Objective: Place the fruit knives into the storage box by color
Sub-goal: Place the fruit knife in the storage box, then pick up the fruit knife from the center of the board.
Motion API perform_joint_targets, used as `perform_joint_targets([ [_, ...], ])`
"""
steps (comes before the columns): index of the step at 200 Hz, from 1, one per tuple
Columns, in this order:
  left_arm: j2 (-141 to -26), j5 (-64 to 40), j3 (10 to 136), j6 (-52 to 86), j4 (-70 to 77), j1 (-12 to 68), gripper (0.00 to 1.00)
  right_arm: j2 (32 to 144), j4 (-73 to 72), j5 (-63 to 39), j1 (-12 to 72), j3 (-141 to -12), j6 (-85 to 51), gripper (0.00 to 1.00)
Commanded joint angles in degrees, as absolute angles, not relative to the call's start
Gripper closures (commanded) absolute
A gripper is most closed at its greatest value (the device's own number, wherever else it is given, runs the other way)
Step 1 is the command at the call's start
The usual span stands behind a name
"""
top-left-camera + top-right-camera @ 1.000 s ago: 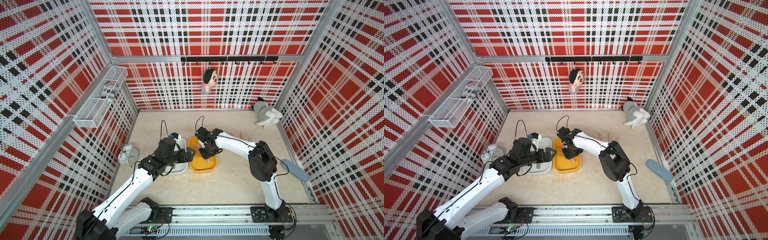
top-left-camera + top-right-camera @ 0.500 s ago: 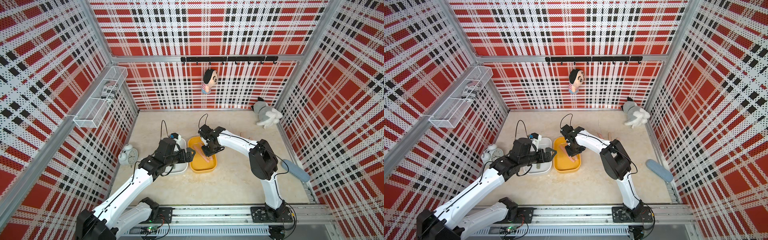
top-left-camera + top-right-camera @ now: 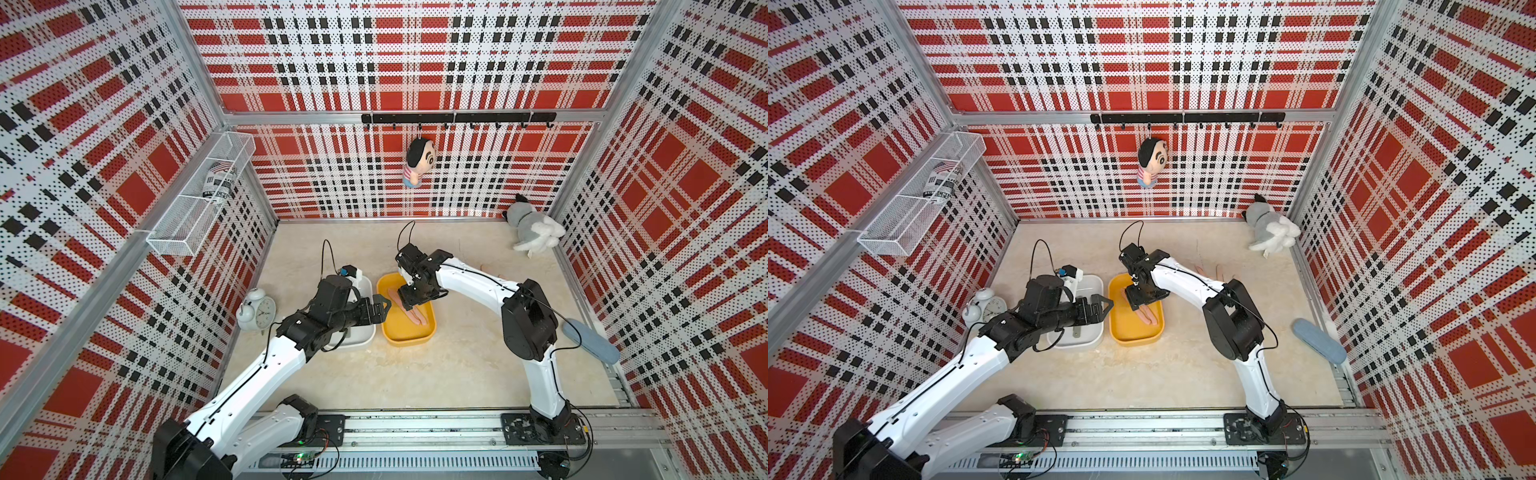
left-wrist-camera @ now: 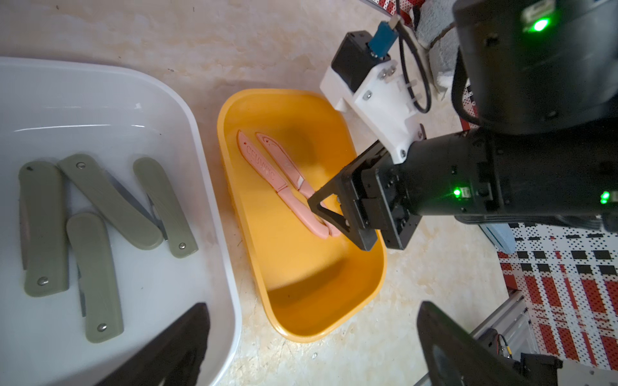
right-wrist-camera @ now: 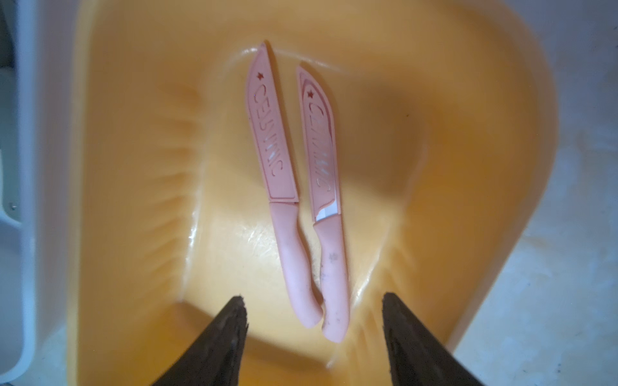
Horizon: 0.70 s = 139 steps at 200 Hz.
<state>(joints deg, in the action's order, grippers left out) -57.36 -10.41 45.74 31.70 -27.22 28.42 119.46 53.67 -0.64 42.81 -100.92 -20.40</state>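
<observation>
i see my right gripper [image 5: 313, 297], jaws spread wide, holding nothing, above two pink knives [image 5: 272, 143] in the yellow box [image 5: 133, 167]. left gripper [image 4: 312, 304] gapes empty too; four green knives [image 4: 107, 200] lie in the white box [image 4: 100, 100].

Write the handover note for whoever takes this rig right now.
Left gripper: open, empty, at the edge of the white box nearest the yellow box.
Right gripper: open, empty, over the yellow box.
Done: four green knives lie in the white box; two pink knives lie side by side in the yellow box.
Left: the loose pink knives, at least two, lie on the table behind the right arm; they go into the yellow box.
</observation>
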Motion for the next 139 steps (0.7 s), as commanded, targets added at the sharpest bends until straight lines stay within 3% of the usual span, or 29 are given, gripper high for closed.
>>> perform_joint_targets([
  [1,-57.78,-10.28,49.35,31.49,-26.82,28.13,0.01,114.80,51.76,0.00,41.05,-102.62,-21.11,0.29],
  [64,-63.32,-10.56,57.57,30.87,-26.02,29.49,0.02,108.54,49.61,0.26,34.73,-97.83,-20.40,0.20],
  [139,-71.97,-11.16,63.86,31.89,-20.25,34.89,0.02,104.28,47.55,0.29,24.34,-89.90,-18.66,0.20],
])
